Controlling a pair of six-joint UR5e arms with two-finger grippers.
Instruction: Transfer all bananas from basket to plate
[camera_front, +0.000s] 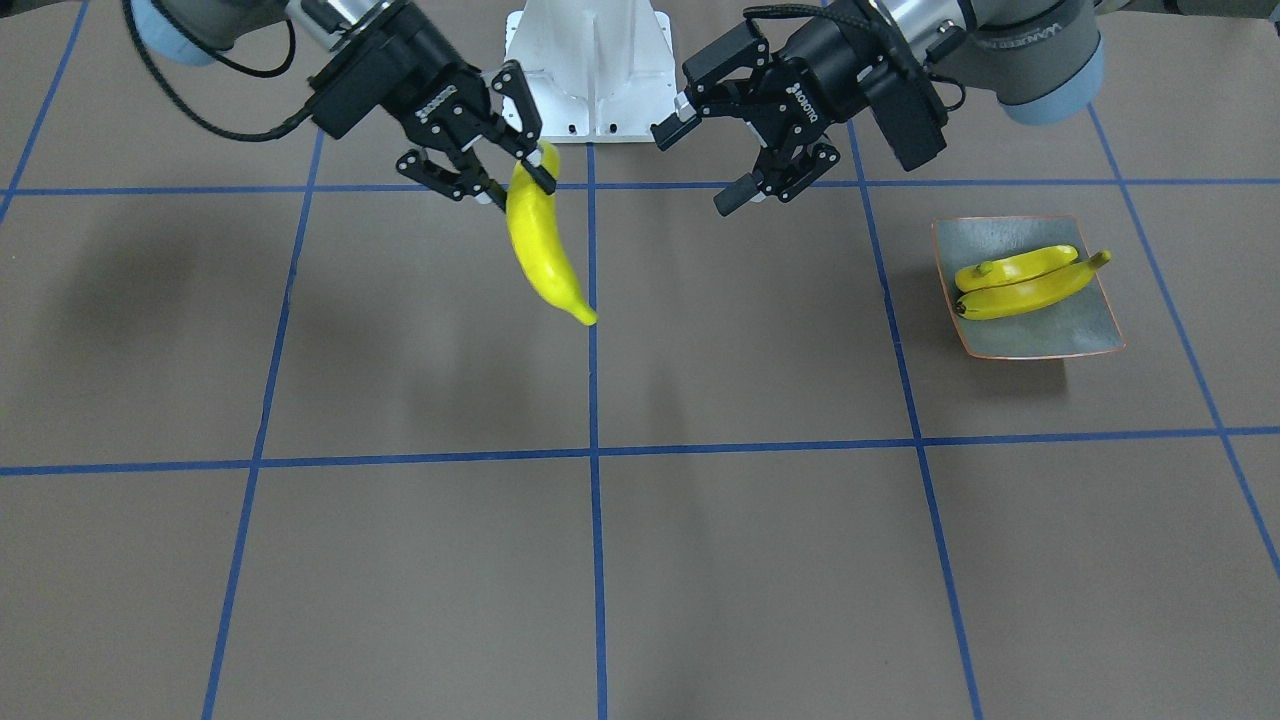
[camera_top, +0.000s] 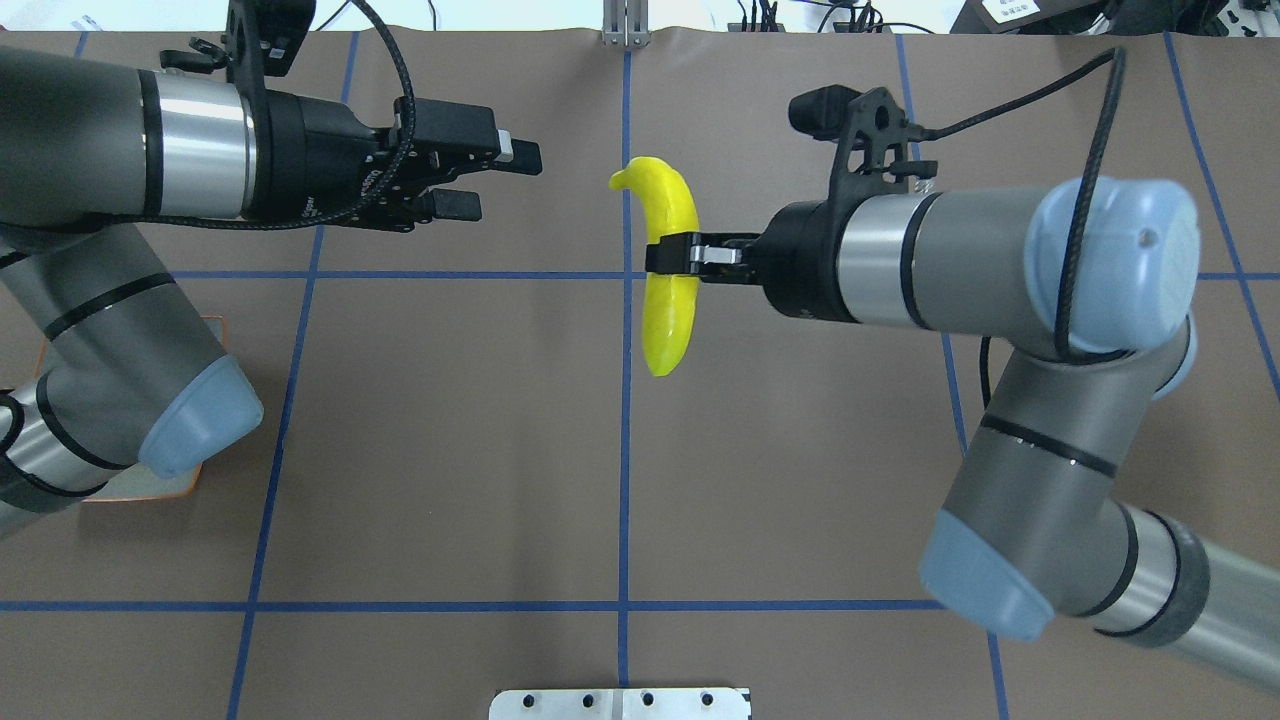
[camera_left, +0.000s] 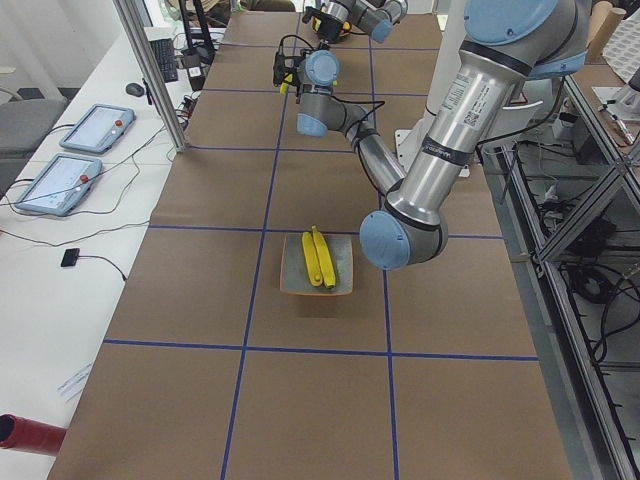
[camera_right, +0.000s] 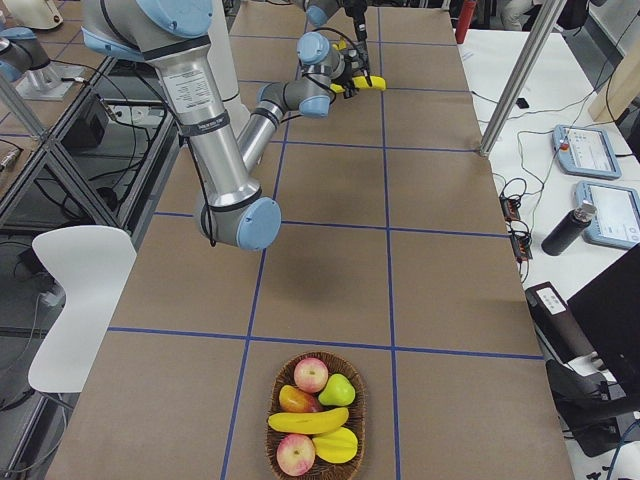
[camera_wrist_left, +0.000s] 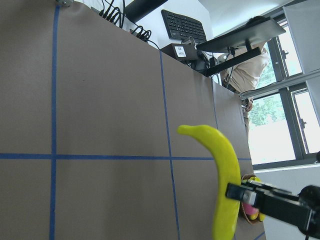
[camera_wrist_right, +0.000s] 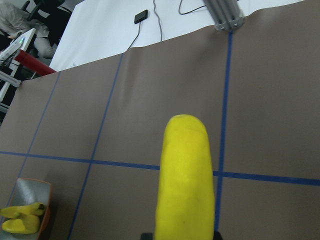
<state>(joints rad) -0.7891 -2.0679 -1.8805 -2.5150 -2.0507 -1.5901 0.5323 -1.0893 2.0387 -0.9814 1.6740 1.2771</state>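
One banana (camera_front: 540, 250) hung pinched near its upper end by the right gripper (camera_front: 520, 178). Nearby, the left gripper (camera_front: 700, 160) faced it, fingers spread. Two bananas (camera_front: 1020, 285) lay on the plate (camera_front: 1050, 335).

four bananas (camera_front: 545, 245) (camera_front: 1020, 266) (camera_front: 1015, 298) (camera_right: 308, 421), one plate (camera_front: 1040, 336), one basket (camera_right: 270, 436), two robot arms (camera_top: 80, 130) (camera_top: 1000, 260).

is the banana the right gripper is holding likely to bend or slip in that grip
Probably stiff: the banana holds its curve though only the right gripper pinches it in the air. Its glossy skin looks smooth, so it may swivel or slip between the fingers. Set down, it could rock.
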